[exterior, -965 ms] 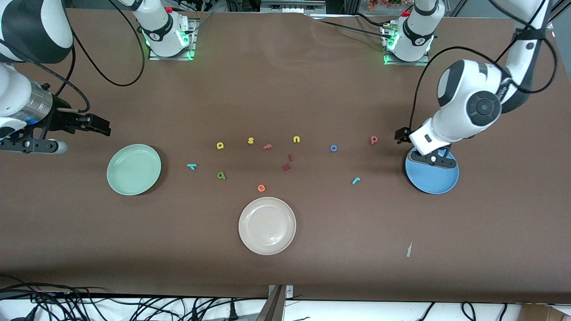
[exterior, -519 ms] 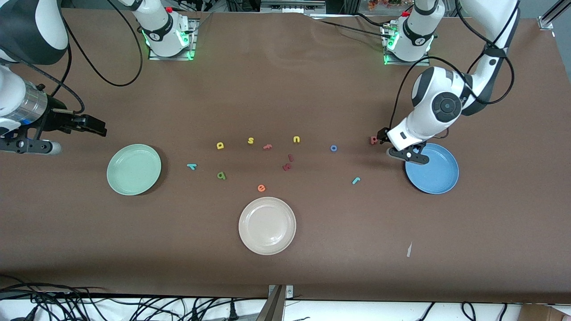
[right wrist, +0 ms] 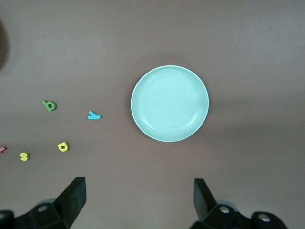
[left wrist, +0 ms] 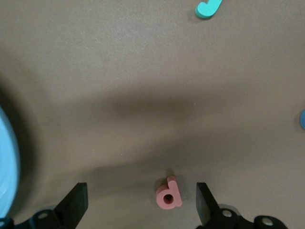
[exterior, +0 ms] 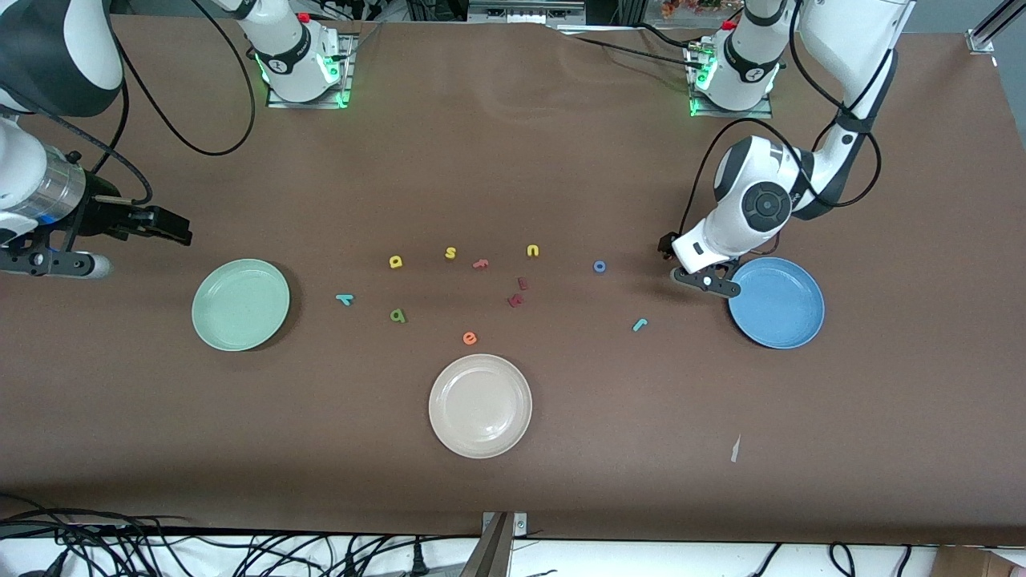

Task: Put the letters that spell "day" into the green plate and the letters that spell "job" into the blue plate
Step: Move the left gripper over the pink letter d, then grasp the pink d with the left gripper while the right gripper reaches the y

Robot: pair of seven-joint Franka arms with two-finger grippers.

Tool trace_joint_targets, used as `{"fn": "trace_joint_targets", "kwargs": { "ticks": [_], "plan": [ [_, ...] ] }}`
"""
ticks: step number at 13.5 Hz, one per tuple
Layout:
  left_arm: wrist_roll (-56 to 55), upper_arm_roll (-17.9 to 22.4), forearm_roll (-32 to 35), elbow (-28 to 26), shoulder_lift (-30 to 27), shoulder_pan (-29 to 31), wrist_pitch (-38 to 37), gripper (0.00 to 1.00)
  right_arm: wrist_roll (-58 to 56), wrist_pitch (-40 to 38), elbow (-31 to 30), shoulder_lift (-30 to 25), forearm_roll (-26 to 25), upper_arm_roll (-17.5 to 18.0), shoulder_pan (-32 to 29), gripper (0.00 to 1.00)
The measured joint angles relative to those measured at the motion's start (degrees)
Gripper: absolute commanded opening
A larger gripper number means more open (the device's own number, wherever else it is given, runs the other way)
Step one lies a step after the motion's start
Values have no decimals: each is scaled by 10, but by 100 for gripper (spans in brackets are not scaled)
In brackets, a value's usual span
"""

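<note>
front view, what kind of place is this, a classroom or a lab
Most likely a robotics lab: two arm bases are bolted to a brown-covered table, loose cables trail along its edge, and foam letters and plates are set out as test props.

Even, fairly bright overhead light falls on the matte brown desk [exterior: 561, 160], without glare. Soft shadows sit beside each plate. In the left wrist view a broad, diffuse shadow crosses the middle, and the blue plate [left wrist: 5, 162] at 9 o'clock is blurred.
</note>
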Motion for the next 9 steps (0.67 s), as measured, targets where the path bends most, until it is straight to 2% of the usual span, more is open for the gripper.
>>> {"fn": "trace_joint_targets", "kwargs": {
  "ticks": [5,9],
  "plan": [
    [-13,0,0,-14,1,-10,6,100,0,1,0,0,0,0,-1,100],
    [-13,0,0,-43,1,-10,49,100,0,22,-3,9,0,0,0,100]
  ]
}}
